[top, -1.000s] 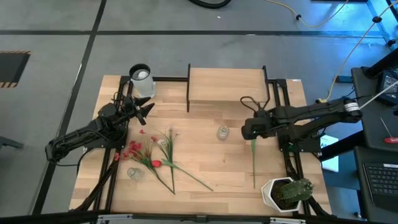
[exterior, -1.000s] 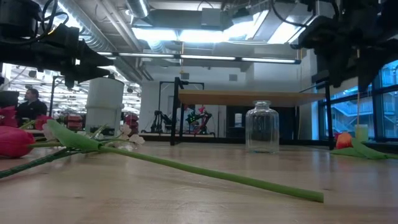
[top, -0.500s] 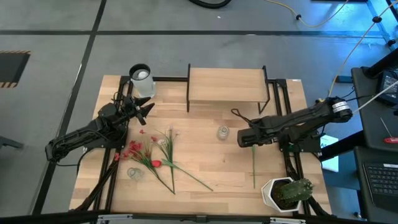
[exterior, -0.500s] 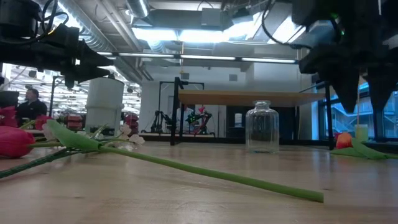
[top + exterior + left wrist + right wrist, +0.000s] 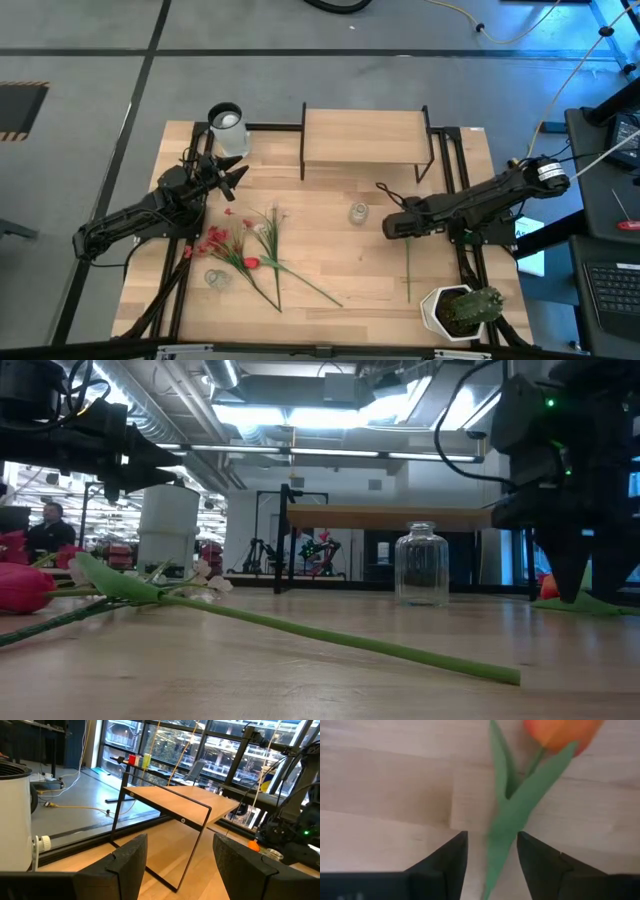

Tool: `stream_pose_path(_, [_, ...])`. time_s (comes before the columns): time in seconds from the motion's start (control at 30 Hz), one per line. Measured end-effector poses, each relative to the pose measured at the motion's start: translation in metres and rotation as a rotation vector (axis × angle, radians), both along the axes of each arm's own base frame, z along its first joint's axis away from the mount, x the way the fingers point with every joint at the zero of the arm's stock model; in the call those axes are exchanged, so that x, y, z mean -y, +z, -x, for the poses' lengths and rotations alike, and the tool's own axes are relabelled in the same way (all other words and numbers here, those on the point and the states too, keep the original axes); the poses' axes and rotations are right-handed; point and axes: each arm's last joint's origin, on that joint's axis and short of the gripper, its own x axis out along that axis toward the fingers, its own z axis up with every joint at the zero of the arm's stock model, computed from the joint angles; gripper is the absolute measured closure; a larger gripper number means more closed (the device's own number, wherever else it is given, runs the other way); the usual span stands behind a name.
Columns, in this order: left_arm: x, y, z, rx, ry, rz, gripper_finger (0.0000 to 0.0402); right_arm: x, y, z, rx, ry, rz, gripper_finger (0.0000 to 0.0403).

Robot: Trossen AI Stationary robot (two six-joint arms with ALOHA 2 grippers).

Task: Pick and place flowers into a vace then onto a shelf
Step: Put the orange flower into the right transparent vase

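Orange tulip [image 5: 562, 732] with a green stem is laid flat on the wooden tabletop [image 5: 350, 270], right of the clear glass jar [image 5: 358, 213]; its stem is straddled by the right gripper [image 5: 492, 852], fingers spread either side, not visibly pinching. The left gripper [image 5: 177, 862] is held above the table's left rear, jaws spread around nothing; the remaining red and white flowers [image 5: 245, 255] are left lying at the front left.

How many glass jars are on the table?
2. One glass jar stands mid-table, in front of the shelf; another jar sits near the table's left side, beside the flowers. None seems hidden.
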Motion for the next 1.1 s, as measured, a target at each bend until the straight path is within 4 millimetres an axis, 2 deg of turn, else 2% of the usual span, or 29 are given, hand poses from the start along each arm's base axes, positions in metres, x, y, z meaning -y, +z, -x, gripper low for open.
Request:
stream_pose_path(0.37, [0.0,0.0,0.0,0.0,0.0,0.0,0.0183,0.002,-0.011,0.009,-0.018,0.001,0.008,0.0249])
stream_pose_path(0.93, [-0.001,0.0,0.001,0.003,0.031,-0.001,0.0183,0.002,-0.012,0.007,0.006,0.004,0.003,0.0365])
stream_pose_path(1.1, [-0.001,0.0,0.001,0.004,0.031,-0.001,0.0183,-0.001,-0.002,-0.004,0.06,0.078,-0.009,0.0396])
